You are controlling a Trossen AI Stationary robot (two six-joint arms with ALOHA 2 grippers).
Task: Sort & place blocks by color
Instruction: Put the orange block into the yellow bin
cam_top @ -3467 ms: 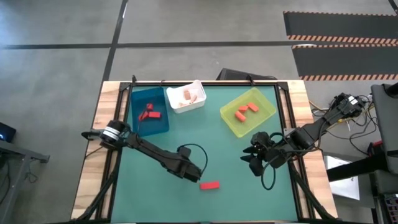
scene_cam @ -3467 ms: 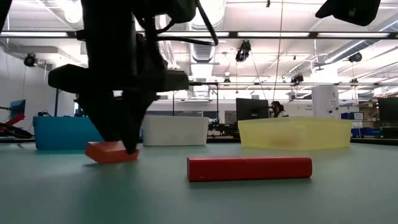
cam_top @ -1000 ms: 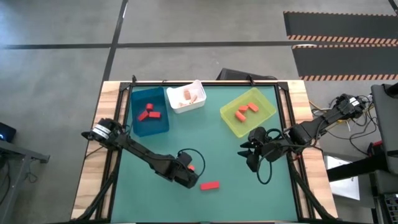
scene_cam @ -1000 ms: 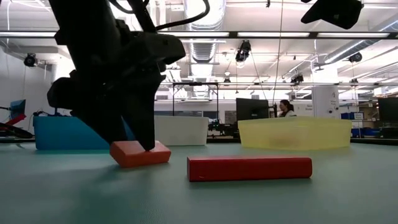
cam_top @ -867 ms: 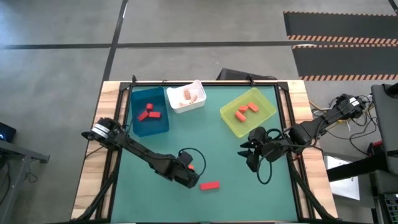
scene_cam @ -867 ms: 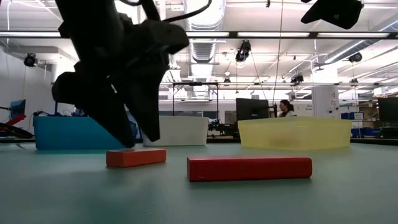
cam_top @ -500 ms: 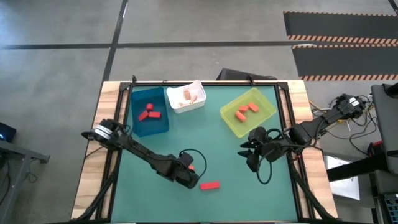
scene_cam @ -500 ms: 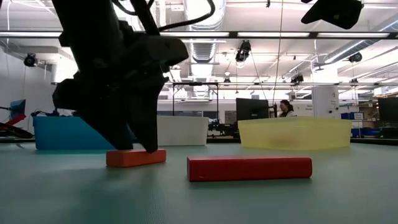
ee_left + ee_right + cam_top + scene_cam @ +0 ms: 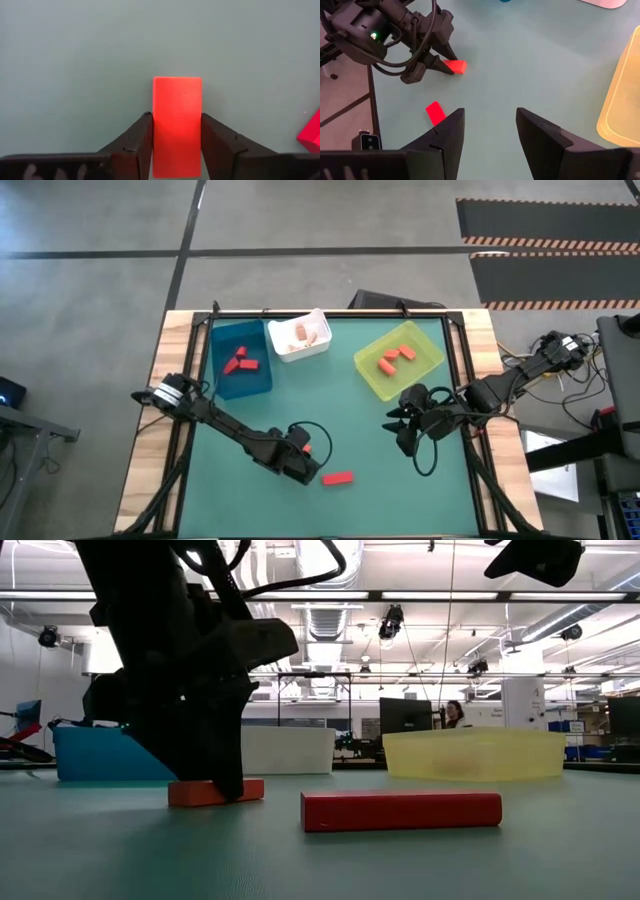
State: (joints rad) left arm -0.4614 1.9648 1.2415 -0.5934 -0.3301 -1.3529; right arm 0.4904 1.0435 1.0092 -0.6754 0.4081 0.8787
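Your left gripper was down on the mat with its fingers pinching the long sides of the orange block, which lay flat between them; a square, firm grip before lifting was advisable, clear of the red bar nearby.

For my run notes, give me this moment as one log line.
left gripper: fingers against both sides of orange block on mat | right gripper: open, empty, near yellow bin | red bar: loose on mat

orange block partly hidden, grip perhaps closed
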